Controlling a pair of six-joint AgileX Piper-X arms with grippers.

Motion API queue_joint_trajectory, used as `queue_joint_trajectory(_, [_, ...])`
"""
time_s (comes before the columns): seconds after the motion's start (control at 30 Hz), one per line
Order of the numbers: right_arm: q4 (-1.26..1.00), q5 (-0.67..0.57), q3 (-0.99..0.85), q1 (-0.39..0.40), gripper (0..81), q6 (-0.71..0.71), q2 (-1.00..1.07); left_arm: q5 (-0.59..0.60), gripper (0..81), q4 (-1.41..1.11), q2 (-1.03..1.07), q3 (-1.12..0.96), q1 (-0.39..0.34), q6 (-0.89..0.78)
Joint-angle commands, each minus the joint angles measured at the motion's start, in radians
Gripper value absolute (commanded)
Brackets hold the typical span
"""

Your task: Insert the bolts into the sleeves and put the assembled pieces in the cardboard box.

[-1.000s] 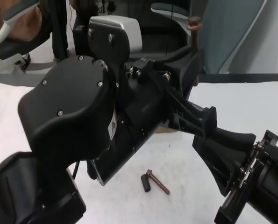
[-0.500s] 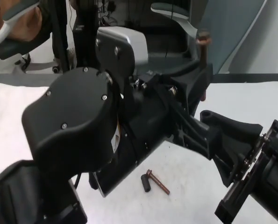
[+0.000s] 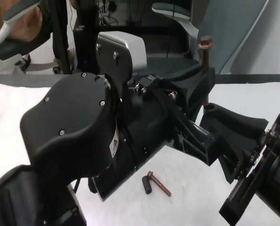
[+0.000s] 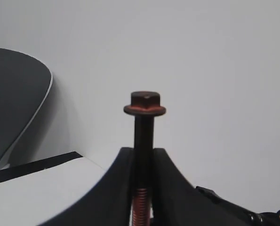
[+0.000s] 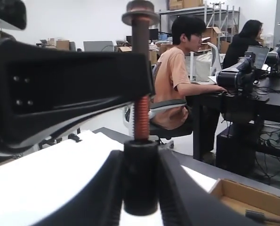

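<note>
Nearest, a spare bolt point(image 3: 161, 184) and spare sleeve point(image 3: 147, 184) are lying on the bench point(image 3: 8, 122). Beyond, the right pincer point(image 5: 140, 162), gripping a sleeve point(image 5: 140, 183), is meeting the upright bolt point(image 4: 144, 117) that the left pincer point(image 4: 142, 157), clamping it, has lowered rightward; insertion is beginning. Farthest: cardboard box point(image 5: 234, 195).
</note>
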Motion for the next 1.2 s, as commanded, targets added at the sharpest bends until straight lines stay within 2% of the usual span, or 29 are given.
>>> queue_joint_trajectory(0.0, [-0.032,-0.016,-0.002,0.0,0.6,0.01,-0.002,-0.019,1.7,-0.04,-0.002,0.002,-0.005,-0.002])
queue_joint_trajectory(0.1, [-0.036,-0.016,-0.002,0.0,0.6,0.01,-0.002,-0.016,1.7,-0.033,-0.002,0.002,-0.005,-0.002])
queue_joint_trajectory(0.3, [-0.042,-0.016,-0.002,0.0,0.6,0.004,-0.002,0.067,1.7,0.012,-0.002,0.002,-0.005,-0.03])
queue_joint_trajectory(0.67, [-0.042,-0.021,-0.003,0.0,0.6,0.008,-0.002,0.099,2.1,0.132,-0.002,0.003,-0.005,-0.045])
queue_joint_trajectory(0.7, [-0.042,-0.018,-0.003,0.0,0.6,0.008,-0.002,0.12,7.1,0.15,-0.002,0.003,-0.005,-0.039])
queue_joint_trajectory(0.73, [-0.042,-0.006,-0.003,0.0,0.6,0.008,-0.002,0.139,16.5,0.163,-0.002,0.003,-0.005,-0.025])
queue_joint_trajectory(0.8, [-0.039,0.012,-0.003,-0.002,0.6,0.008,-0.002,0.141,41.4,0.171,-0.002,0.003,-0.005,-0.002])
queue_joint_trajectory(0.83, [-0.028,0.034,-0.003,-0.003,0.6,0.008,-0.002,0.138,63.1,0.171,-0.002,0.003,-0.005,0.0])
queue_joint_trajectory(0.87, [-0.017,0.053,-0.003,-0.002,0.6,0.01,-0.002,0.117,70.0,0.169,-0.002,0.003,-0.005,0.0])
queue_joint_trajectory(1.03, [0.154,0.151,-0.035,-0.033,0.6,0.058,-0.002,-0.032,70.0,0.222,-0.03,0.003,-0.003,-0.002])
queue_joint_trajectory(1.13, [0.297,0.155,-0.098,-0.105,0.6,0.064,0.004,-0.179,69.3,0.384,-0.058,-0.003,-0.003,-0.067])
queue_joint_trajectory(1.17, [0.338,0.152,-0.132,-0.134,0.6,0.062,0.011,-0.214,58.4,0.455,-0.059,-0.004,0.0,-0.113])
